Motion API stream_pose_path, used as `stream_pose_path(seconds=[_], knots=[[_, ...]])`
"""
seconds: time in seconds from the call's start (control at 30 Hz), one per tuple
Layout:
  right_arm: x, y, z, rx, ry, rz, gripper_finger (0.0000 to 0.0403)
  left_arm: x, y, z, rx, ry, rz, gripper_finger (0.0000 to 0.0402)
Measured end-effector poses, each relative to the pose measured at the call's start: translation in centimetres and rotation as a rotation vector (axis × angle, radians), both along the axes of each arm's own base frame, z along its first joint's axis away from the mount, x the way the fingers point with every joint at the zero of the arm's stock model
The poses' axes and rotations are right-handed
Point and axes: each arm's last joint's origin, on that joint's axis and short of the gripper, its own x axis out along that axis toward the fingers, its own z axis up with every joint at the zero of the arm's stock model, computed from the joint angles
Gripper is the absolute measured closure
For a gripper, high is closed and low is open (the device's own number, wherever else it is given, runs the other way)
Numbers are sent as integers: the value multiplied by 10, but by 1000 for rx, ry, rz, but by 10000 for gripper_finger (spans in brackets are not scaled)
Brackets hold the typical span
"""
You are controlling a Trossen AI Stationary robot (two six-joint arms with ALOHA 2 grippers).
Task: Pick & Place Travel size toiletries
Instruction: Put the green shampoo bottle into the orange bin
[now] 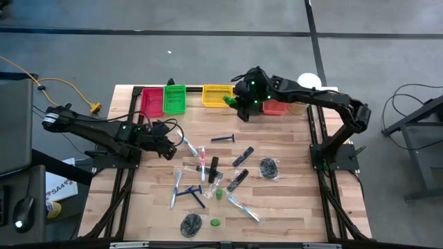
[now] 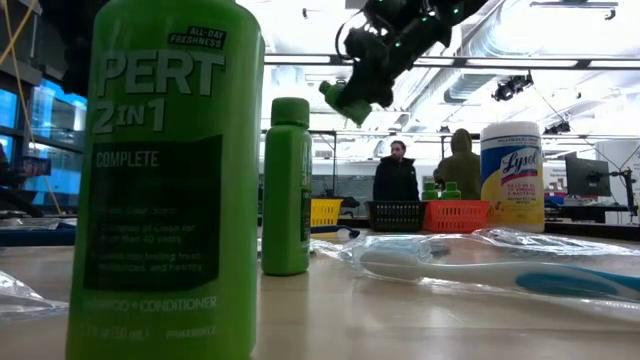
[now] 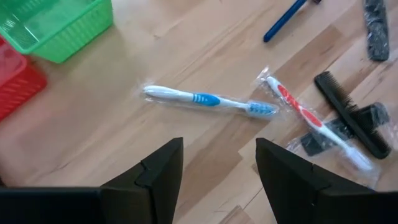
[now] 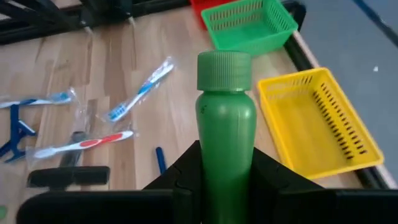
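While my right gripper (image 4: 227, 163) hangs raised above the far edge of the table, its two fingers are clamped on a small green bottle (image 4: 226, 121), cap pointing away from the wrist. From above, that bottle (image 1: 230, 102) sits in the air just beside the yellow bin (image 1: 216, 95), with the orange bin (image 1: 275, 107) on its other side. The low view shows it lifted well clear of the wood, tilted under my gripper.

My left gripper (image 3: 217, 165) hovers well above the left part of the table with its fingers spread apart and nothing between them. Just beyond them lies a blue toothbrush (image 3: 208, 100) in clear wrap, and near it a red toothbrush (image 3: 301, 112) resting against a black comb (image 3: 348, 112).

The other toiletries lie scattered across the middle of the table (image 1: 291, 207): blue razors, dark mesh puffs, another green bottle standing upright. A green bin (image 1: 174, 99) and a red bin (image 1: 151, 102) sit along the far edge.
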Motion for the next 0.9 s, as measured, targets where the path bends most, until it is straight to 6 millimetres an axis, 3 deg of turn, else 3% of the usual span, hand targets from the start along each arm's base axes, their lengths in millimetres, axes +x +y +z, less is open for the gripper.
stream_pose_path(seconds=[0.17,0.47,0.63,0.9], knots=[[-12,0,6,-15,-19,-14,335,-9,2,-9,-9,-48,16,209],[-54,13,-30,16,-66,-167,335,-23,6,-17,8,-140,41,209],[-77,22,-43,-40,-122,-323,334,-28,8,-18,33,-157,56,209],[-106,25,-77,-109,-178,-728,331,-29,9,-17,68,-166,69,209]])
